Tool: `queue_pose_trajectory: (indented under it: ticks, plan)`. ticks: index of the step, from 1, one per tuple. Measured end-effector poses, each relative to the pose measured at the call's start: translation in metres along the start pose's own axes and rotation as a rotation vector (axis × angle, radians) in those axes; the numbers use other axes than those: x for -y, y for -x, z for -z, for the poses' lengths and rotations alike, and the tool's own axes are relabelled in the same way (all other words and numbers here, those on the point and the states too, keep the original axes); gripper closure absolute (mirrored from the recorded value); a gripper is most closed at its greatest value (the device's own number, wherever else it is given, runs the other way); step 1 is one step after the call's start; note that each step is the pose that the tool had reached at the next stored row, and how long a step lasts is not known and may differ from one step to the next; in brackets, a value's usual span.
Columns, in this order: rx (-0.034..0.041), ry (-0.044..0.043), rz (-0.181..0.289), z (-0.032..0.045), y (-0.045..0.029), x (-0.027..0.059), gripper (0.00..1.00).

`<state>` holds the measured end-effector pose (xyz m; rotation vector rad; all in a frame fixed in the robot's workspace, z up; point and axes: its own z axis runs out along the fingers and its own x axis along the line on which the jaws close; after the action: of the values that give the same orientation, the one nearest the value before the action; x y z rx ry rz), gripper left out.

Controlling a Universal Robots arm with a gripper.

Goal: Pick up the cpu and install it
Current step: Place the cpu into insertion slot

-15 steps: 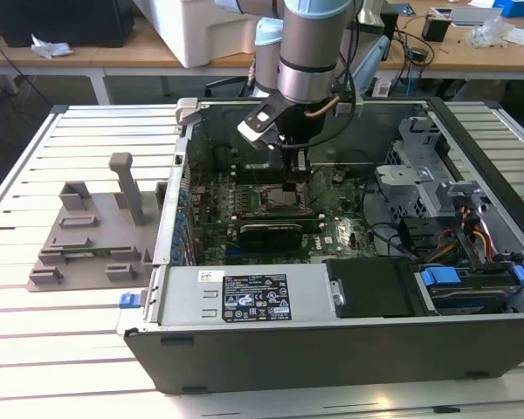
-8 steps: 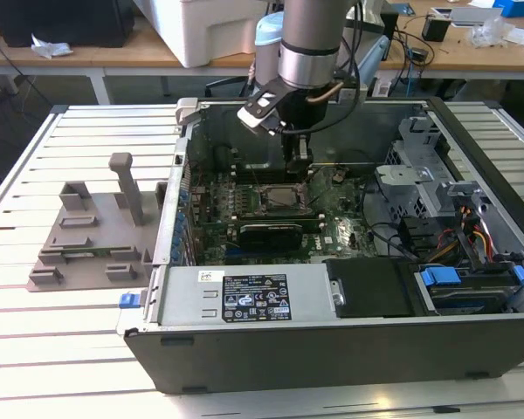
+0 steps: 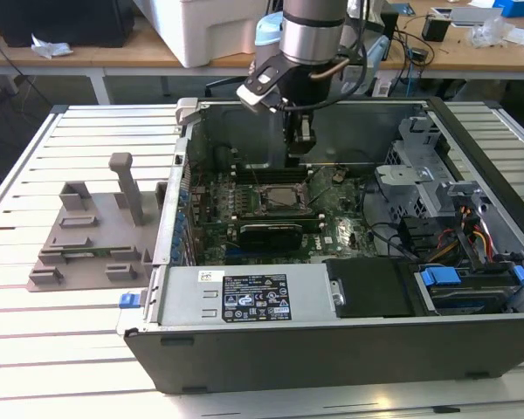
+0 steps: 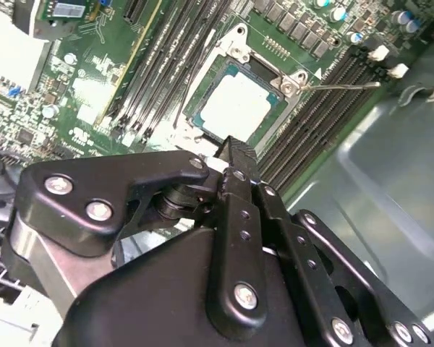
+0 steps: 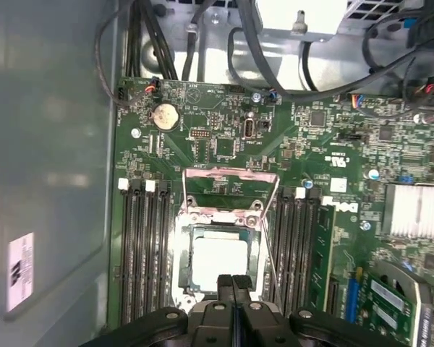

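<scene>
The hand (image 5: 232, 283), fingers closed on nothing, is hovering just above the cpu (image 5: 218, 259), which is lying in the socket (image 5: 254, 253), its frame (image 5: 220, 214) standing open to admit it.

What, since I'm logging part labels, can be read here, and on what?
No text reads with certainty.
White label on the power supply cover: rows of print and symbols, too small.
White sticker on the case wall: dark mark, blurred.
Motherboard white print: too small.
cpu top: no legible marking.
</scene>
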<state>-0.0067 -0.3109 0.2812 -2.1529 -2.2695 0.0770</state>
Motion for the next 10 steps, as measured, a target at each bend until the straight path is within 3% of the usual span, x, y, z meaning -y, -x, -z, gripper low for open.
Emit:
queue_pose_trajectory:
  ticks: [5,7,10]
  plan:
    - [0.0,0.0001,0.0,0.0195,0.0005,0.0009,0.89]
    - [-0.0001,0.0001,0.0,0.0356,0.0009,0.0016,0.89]
    - [0.0,0.0001,0.0,0.045,0.0011,0.002,0.89]
